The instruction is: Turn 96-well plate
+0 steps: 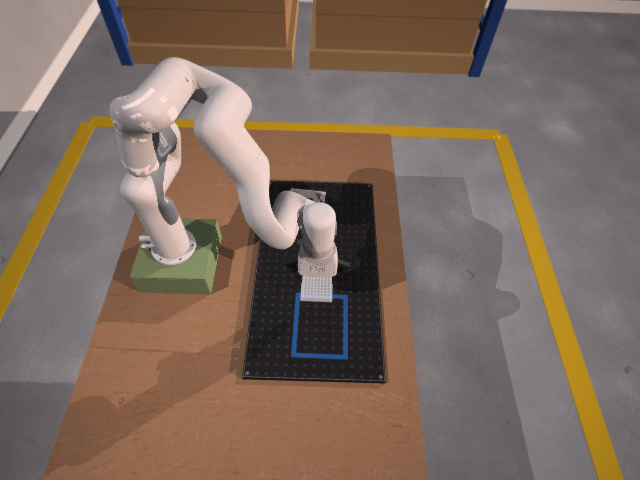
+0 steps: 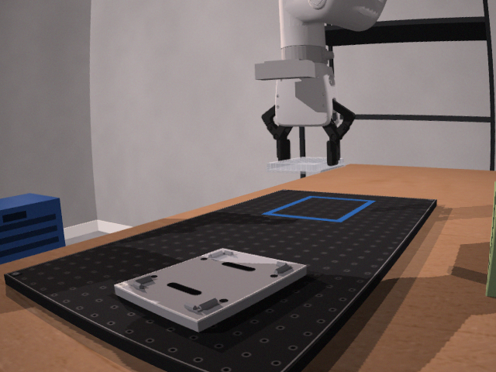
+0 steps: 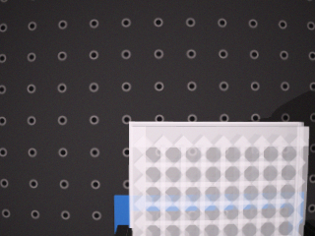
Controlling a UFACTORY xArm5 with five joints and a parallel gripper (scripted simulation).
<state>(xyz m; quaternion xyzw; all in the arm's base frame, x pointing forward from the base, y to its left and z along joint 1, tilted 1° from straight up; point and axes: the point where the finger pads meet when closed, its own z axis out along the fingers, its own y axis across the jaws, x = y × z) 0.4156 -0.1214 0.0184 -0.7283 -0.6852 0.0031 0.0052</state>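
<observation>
Black perforated board (image 2: 120, 312) covers the wooden bench's middle. Above its far half, at the blue outline's (image 2: 276, 215) near edge, the gripper (image 2: 306, 153) pinches the clear 96-well plate (image 2: 298, 164) aloft; plate nest N1 (image 2: 160, 286) lies bare nearer the board's opposite end.

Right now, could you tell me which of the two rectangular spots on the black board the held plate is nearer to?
The blue outline: the plate overlaps its near edge, while the grey nest lies far behind, bare.
</observation>
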